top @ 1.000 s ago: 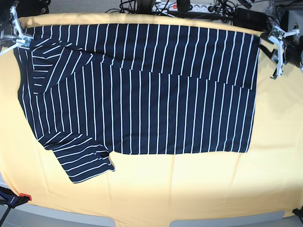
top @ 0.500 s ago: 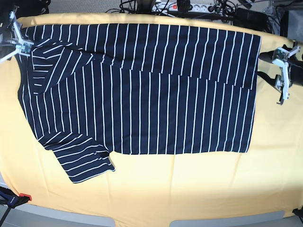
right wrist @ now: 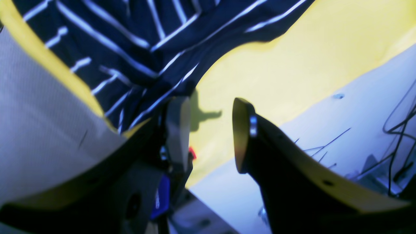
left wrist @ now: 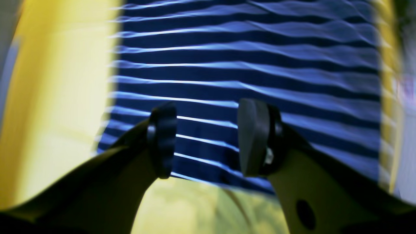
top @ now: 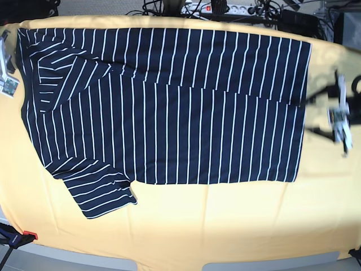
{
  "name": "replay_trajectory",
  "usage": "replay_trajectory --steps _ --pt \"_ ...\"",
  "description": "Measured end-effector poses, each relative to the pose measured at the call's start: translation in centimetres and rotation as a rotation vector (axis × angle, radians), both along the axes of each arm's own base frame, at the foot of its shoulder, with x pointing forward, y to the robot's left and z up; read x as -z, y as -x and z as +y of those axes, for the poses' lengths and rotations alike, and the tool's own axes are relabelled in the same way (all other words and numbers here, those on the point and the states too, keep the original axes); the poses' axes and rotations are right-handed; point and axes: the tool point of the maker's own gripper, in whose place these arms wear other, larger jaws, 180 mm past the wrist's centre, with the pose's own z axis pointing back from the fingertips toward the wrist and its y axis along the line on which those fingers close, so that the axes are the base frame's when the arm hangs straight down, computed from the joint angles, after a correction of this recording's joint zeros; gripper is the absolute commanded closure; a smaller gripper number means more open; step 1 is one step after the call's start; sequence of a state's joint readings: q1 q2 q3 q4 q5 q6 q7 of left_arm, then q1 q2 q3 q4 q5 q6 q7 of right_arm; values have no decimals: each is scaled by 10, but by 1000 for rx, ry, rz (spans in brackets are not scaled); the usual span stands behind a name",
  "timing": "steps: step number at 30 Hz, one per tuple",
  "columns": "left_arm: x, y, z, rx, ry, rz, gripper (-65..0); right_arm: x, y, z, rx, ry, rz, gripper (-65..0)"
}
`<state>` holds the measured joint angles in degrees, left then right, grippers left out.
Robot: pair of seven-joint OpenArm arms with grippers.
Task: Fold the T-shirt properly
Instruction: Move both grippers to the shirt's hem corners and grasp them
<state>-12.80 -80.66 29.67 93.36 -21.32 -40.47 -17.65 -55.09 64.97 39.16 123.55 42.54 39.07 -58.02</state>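
Dark navy cloth T-shirt with thin white stripes [top: 169, 107] lies spread flat on the yellow-orange cloth covering the counter [top: 225, 220], one sleeve folded inward. Left gripper [left wrist: 206, 139] and right gripper [right wrist: 209, 130] hang beside opposite shirt edges, jaws parted, holding nothing.

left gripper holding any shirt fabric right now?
No. In the left wrist view the left gripper stands open with nothing between its pads, and the T-shirt lies flat beyond it.
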Motion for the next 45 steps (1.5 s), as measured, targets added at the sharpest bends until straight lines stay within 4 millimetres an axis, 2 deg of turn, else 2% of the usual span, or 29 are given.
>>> replay_trajectory --steps 1,3,5,6,10,12,17,21,27,29,33,35,39,40,45 --pt "-4 -17 5 -93 58 6 -312 0 -2 1 6 -11 -10 -249" --pt "-9 -56 27 -319 153 -16 -312 0 -2 6 14 -39 -15 -249" --pt "-7 -95 61 -562 212 -55 -312 1 -1 12 16 -78 -11 -249" --pt "-3 -109 78 -652 222 -66 -312 2 0 13 16 -82 -7 -249" --pt "22 -137 117 -853 293 -37 -312 1 -1 13 19 -82 -12 -249" --pt "41 -147 123 -915 342 1 -312 1 -1 13 22 -83 -18 -249" --pt "87 -167 117 -1027 477 112 -312 -1 -4 16 21 -102 -34 -249" --pt "114 -177 92 -1046 550 199 -312 -1 -5 16 21 -100 -36 -249" --pt "129 -186 55 -1026 628 291 -312 -1 -5 16 22 -101 -37 -249" --pt "130 -185 35 -973 652 336 -312 -1 -6 17 18 -109 -42 -249" --pt "134 -186 18 -957 667 387 -306 -2 -8 19 24 -119 -53 -249" --pt "133 -186 16 -959 682 402 -252 -3 -10 18 26 -119 -65 -249" --pt "136 -184 17 -961 667 418 -30 -9 -24 19 37 -132 -167 -249" --pt "136 -184 18 -960 657 419 0 -12 -28 20 42 -149 -212 -249" --pt "130 -189 19 -949 630 417 0 -34 -55 22 129 -248 -451 -249"
